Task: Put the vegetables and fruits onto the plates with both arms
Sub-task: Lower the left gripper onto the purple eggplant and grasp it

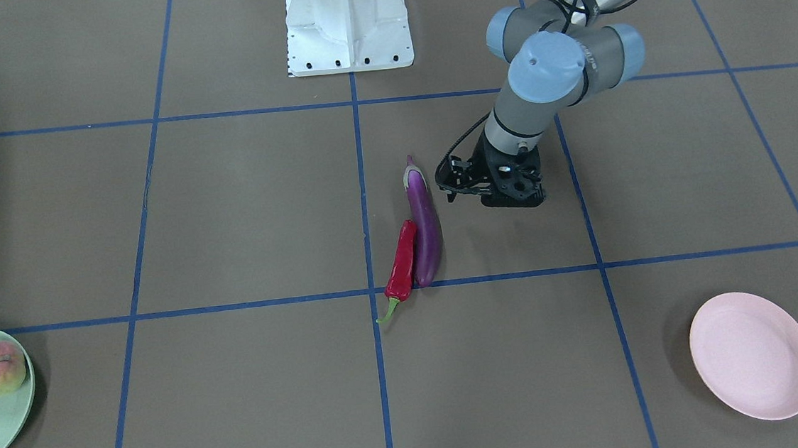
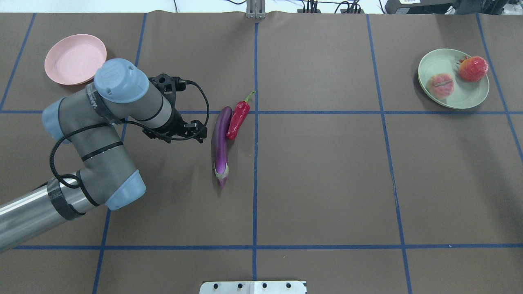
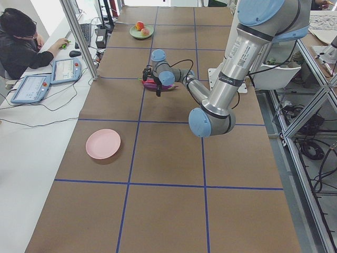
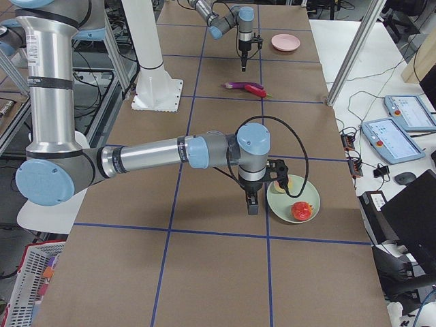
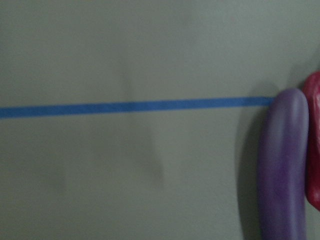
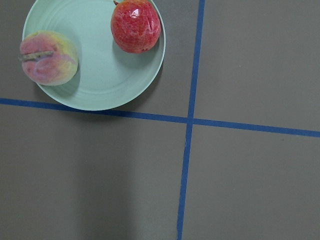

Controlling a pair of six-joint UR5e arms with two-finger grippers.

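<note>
The purple eggplant and the red chili pepper lie side by side, touching, at the table's middle. My left gripper hangs low over the table just beside the eggplant's cap end; its jaws are open. The left wrist view shows the eggplant and chili at its right edge. The peach and the pomegranate sit on the mint green plate. The pink plate is empty. My right gripper shows only in the exterior right view, beside the green plate.
The white pedestal stands at the robot's side of the table. Blue tape lines cross the brown table. An operator sits with tablets beyond the table's far edge.
</note>
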